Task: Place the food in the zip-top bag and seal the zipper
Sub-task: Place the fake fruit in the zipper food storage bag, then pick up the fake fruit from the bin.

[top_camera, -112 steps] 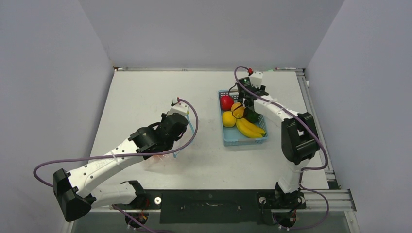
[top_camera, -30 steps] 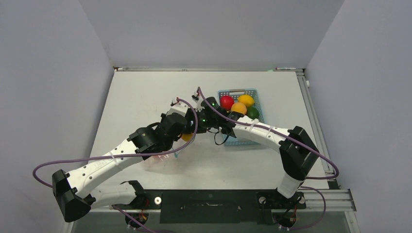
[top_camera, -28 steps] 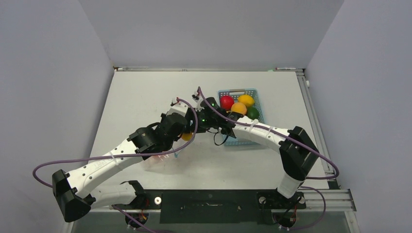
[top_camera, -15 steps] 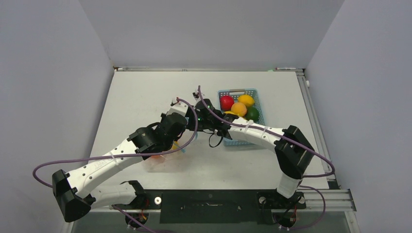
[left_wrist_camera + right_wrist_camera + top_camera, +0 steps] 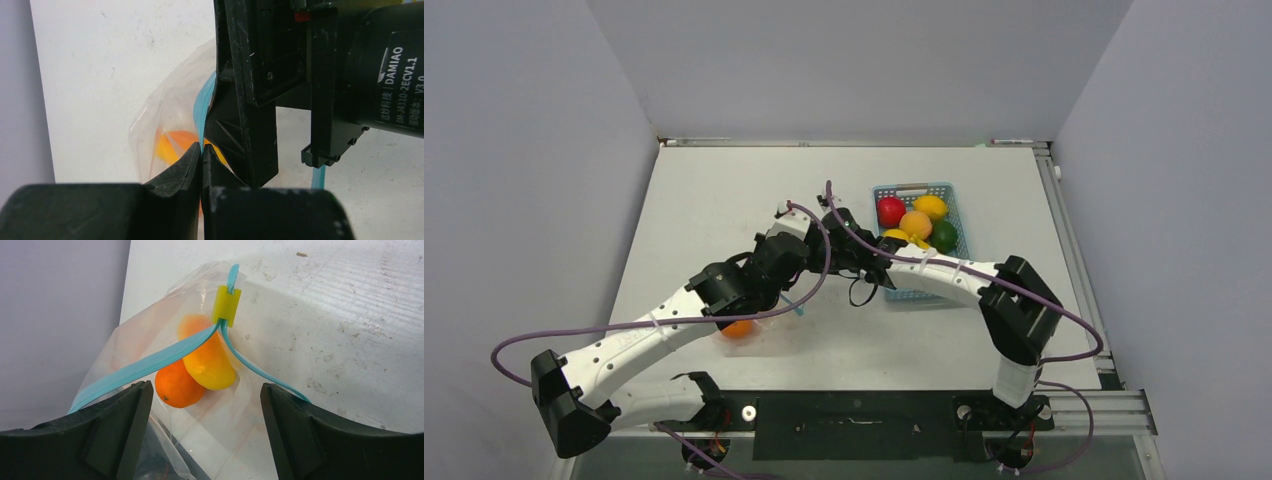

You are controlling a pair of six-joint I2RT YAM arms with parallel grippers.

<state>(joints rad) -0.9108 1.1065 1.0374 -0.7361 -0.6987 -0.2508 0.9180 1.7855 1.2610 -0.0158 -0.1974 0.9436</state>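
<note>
Left gripper (image 5: 201,150) pinches zipper (image 5: 150,365) — right gripper (image 5: 202,390) spread, empty (fruit (image 5: 175,387) bagged); weak pinch could drop the bag (image 5: 145,335).

Bright even overhead light; soft shadows; mostly sharp.

Your white table (image 5: 714,190) sits boxed in by plain grey walls (image 5: 844,60) on three sides. Light falls evenly, and a metal rail (image 5: 1061,205) lines the table's right edge.
</note>
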